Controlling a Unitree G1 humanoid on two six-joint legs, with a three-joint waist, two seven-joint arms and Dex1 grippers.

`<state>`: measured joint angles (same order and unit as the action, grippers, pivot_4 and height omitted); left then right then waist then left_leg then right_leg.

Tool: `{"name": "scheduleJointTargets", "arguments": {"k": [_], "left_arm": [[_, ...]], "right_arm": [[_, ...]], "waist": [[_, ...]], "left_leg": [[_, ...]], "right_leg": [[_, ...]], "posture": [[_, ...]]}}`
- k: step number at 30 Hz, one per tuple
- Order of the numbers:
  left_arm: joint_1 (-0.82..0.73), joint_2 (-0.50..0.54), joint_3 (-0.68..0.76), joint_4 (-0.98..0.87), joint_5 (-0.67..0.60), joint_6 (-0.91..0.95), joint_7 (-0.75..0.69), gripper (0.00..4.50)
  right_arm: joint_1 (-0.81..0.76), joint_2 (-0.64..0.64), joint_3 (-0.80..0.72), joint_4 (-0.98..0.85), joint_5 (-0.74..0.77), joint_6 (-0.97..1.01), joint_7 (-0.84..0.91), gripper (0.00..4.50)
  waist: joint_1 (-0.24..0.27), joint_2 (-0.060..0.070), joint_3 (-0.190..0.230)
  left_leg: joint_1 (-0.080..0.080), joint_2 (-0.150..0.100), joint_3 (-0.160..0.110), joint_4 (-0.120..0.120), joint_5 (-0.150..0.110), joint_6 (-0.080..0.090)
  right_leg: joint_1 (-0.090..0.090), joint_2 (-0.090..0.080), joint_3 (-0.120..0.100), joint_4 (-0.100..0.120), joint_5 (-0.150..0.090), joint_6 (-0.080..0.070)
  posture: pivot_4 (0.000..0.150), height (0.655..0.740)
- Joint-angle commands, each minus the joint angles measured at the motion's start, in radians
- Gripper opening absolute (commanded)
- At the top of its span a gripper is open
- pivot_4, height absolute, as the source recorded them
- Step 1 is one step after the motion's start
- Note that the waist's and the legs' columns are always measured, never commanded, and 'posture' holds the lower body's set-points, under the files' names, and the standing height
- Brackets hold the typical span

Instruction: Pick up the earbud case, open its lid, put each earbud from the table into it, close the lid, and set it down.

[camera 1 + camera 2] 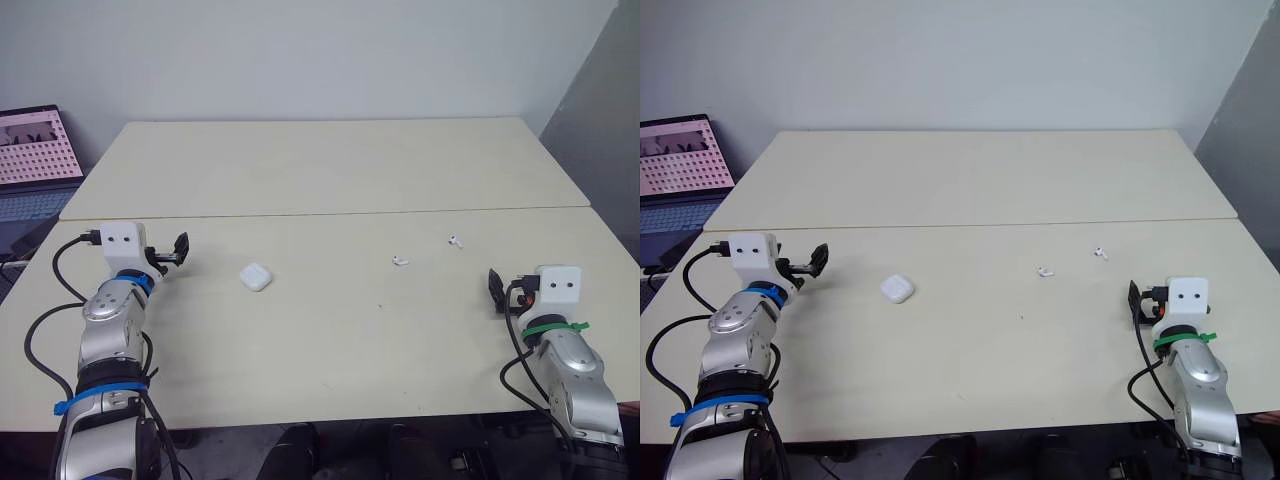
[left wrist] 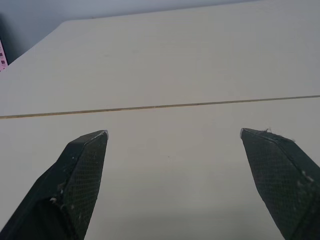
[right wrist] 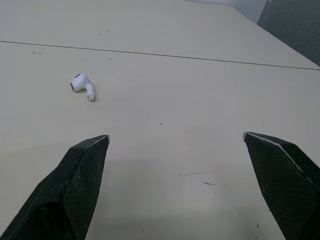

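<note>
A: Head view first. Where is the earbud case point(image 1: 256, 276)?
B: It lies flat on the table point(image 1: 330, 370), left of centre, and the lid looks shut. From the left pincer point(image 1: 180, 249) it is at about 4 o'clock, near but not touching. From the right pincer point(image 1: 495, 290) it is far off at 9 o'clock. The left arm is plainly nearer.
A: Long axis?
B: It sits skewed, roughly 10 to 4 o'clock. Too small to be sure.
A: And the buds?
B: Both are loose on the table. The near earbud point(image 1: 456, 241) is at 10 o'clock of the right pincer and the far earbud point(image 1: 400, 260) at 9 o'clock. Both are well apart from the case.
A: Left wrist view?
B: Fingers are spread wide with nothing held. Ahead are the tabletop and its seam point(image 2: 160, 106). I judge the pincer must swing toward 4 o'clock before it can close on the case.
A: Right wrist view?
B: Also spread wide and empty. One earbud point(image 3: 82, 85) lies beyond the fingertips, outside the gap.
</note>
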<state>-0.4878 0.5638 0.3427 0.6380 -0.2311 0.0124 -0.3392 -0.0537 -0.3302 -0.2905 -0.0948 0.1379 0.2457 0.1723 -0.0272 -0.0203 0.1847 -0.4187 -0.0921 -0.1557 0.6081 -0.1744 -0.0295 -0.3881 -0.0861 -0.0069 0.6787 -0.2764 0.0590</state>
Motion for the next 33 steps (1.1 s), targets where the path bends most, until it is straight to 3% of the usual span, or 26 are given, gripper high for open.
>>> {"name": "scheduleJointTargets", "arguments": {"k": [1,24,27,33], "left_arm": [[-0.007,0.026,0.01,-0.041,0.0,-0.004,-0.001,4.45],[0.012,0.065,0.035,-0.08,-0.028,0.001,-0.049,4.45],[0.022,0.098,0.027,-0.135,-0.056,0.048,-0.141,4.45],[0.05,0.203,-0.064,-0.326,-0.164,0.269,-0.471,4.45]], "right_arm": [[-0.012,0.001,-0.006,-0.026,0.003,-0.022,-0.007,4.5],[-0.044,-0.013,0.046,-0.051,-0.008,-0.014,0.016,4.5],[-0.086,-0.04,0.081,-0.063,0.025,0.009,0.091,4.5],[-0.3,-0.092,0.267,-0.027,0.159,0.115,0.441,4.5]], "waist": [[0.0,0.0,0.0],[-0.001,0.0,0.0],[-0.002,0.0,0.0],[-0.009,0.0,0.0]], "left_leg": [[0.0,0.0,0.0,0.0,0.0,0.0],[0.0,0.0,0.0,0.0,0.0,0.0],[0.0,0.0,0.0,0.0,0.0,0.0],[0.0,0.001,0.001,-0.001,0.0,0.0]], "right_leg": [[0.0,0.0,0.0,0.0,0.0,0.0],[0.0,0.0,0.0,0.0,0.0,0.0],[0.0,0.0,0.0,0.0,0.0,0.0],[0.0,0.0,0.0,0.0,-0.001,-0.001]], "posture": [[0.15,0.74],[0.15,0.74],[0.15,0.74],[0.15,0.74]]}}
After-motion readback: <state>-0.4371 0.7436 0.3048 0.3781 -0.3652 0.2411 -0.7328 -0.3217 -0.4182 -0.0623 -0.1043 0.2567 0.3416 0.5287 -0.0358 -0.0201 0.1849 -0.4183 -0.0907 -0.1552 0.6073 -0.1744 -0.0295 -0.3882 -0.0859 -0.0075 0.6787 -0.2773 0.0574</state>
